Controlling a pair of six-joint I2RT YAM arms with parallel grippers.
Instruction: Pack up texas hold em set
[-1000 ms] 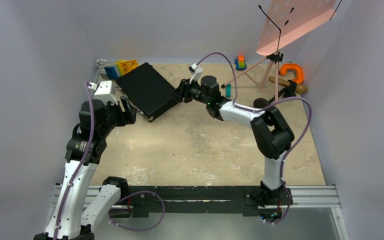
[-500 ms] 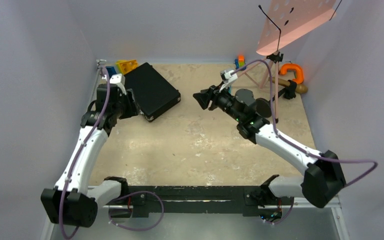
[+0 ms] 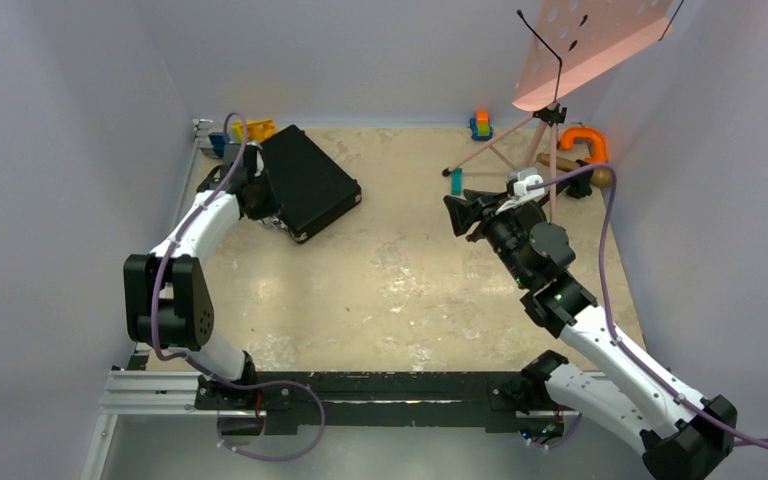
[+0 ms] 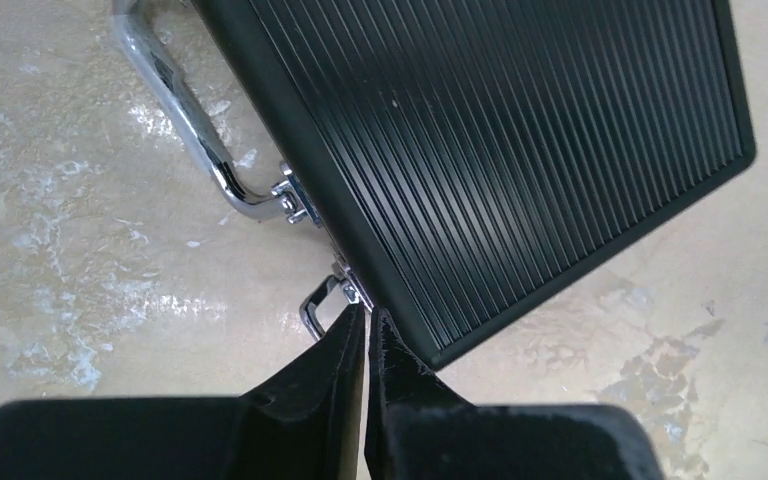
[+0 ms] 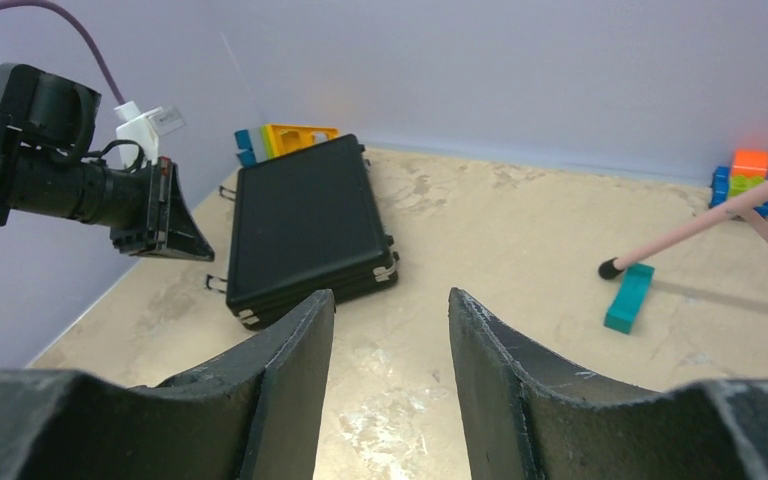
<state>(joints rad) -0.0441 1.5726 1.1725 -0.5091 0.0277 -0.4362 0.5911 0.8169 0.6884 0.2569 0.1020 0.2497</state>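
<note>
The closed black briefcase (image 3: 305,185) of the texas hold em set lies at the back left of the table, lid ribbed (image 4: 520,130), chrome handle (image 4: 195,130) on its left side. My left gripper (image 4: 368,312) is at that side (image 3: 265,213), jaws shut to a thin slit, tips just above the silver latch (image 4: 325,300) near the case's front corner. The latch is not pinched. My right gripper (image 3: 452,215) hovers mid-table right of the case, open and empty (image 5: 390,298), facing the case (image 5: 305,220). Chips, card box and dice are out of view.
Blue and yellow blocks (image 3: 245,132) sit behind the case against the back wall. A pink music stand (image 3: 585,40) spreads its legs at the back right, with a teal block (image 3: 456,181), an orange clamp (image 3: 585,143) and a small coloured toy (image 3: 480,124) nearby.
My left arm reached forward along the case's left side and its jaws closed at the latch. My right arm rose and moved to the right.
</note>
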